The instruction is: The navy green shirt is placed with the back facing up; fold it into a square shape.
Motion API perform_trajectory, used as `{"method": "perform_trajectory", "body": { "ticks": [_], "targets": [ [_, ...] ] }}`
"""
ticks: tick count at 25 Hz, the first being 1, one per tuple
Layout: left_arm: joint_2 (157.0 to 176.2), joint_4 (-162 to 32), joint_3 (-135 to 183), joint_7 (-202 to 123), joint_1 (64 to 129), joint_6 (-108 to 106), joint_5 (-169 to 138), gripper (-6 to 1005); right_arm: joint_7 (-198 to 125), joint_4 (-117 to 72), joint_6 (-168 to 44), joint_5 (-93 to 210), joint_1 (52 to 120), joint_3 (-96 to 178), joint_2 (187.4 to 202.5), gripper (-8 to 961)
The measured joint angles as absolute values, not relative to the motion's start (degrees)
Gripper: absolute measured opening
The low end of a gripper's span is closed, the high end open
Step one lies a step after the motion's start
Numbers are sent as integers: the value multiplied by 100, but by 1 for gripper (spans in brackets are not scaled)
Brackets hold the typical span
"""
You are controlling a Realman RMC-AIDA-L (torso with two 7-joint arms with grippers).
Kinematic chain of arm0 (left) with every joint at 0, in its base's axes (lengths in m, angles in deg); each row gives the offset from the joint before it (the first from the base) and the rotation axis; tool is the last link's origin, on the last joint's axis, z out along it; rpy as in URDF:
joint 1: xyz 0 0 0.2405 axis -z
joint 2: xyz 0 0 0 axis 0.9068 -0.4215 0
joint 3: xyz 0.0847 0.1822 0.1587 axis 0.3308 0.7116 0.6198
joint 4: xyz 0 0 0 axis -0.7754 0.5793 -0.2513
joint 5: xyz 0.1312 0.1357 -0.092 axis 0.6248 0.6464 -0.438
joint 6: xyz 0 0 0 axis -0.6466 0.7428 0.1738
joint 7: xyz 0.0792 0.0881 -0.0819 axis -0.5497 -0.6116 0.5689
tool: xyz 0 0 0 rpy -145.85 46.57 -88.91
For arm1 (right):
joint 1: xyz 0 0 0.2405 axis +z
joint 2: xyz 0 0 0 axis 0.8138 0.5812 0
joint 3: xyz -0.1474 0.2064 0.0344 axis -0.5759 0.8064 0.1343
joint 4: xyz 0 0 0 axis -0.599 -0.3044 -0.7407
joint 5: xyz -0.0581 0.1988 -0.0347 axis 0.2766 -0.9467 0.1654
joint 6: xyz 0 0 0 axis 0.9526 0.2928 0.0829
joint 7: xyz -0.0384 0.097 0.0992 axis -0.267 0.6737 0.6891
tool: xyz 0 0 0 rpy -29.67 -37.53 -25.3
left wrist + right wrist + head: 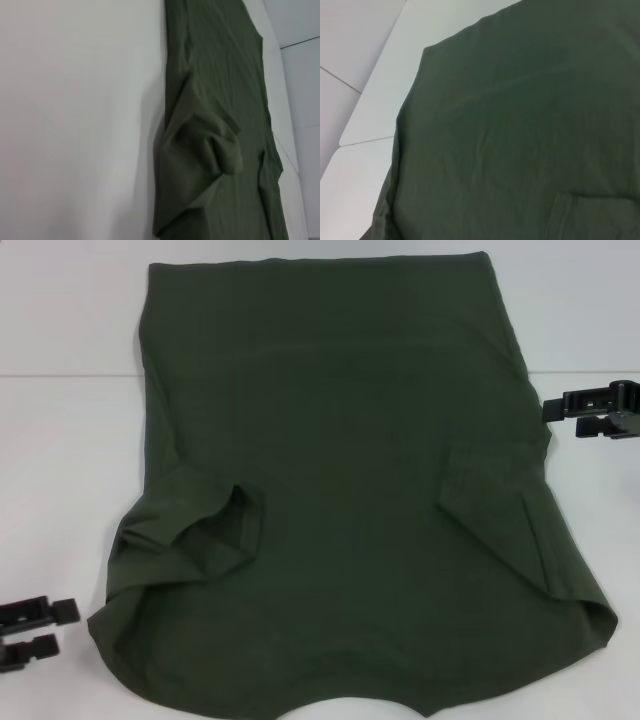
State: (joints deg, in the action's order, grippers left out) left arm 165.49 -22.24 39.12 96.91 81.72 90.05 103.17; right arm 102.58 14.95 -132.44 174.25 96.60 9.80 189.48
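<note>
The navy green shirt (340,490) lies spread on the white table with its plain side up. Both short sleeves are folded inward onto the body, one bunched on the left (215,530), one flat on the right (490,480). The collar end is nearest me, the hem farthest away. My left gripper (50,630) sits at the near left, off the cloth, fingers apart with nothing between them. Just past the shirt's right edge is my right gripper (580,415), also apart and holding nothing. The left wrist view shows the bunched sleeve (210,150); the right wrist view shows plain cloth (520,125).
The white table (70,460) extends bare to the left of the shirt and to the right (590,520). A seam line in the tabletop (60,375) runs across behind the shirt's middle. The table's far edge appears in the right wrist view (365,140).
</note>
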Motion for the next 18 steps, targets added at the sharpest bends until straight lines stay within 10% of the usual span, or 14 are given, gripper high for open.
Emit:
{"method": "perform_trajectory", "body": {
  "ticks": [18],
  "targets": [
    [16861, -2589, 4492, 9729, 8611, 7996, 10326, 715, 10264, 1492, -13493, 17470, 9449, 979, 18917, 745]
  ]
}}
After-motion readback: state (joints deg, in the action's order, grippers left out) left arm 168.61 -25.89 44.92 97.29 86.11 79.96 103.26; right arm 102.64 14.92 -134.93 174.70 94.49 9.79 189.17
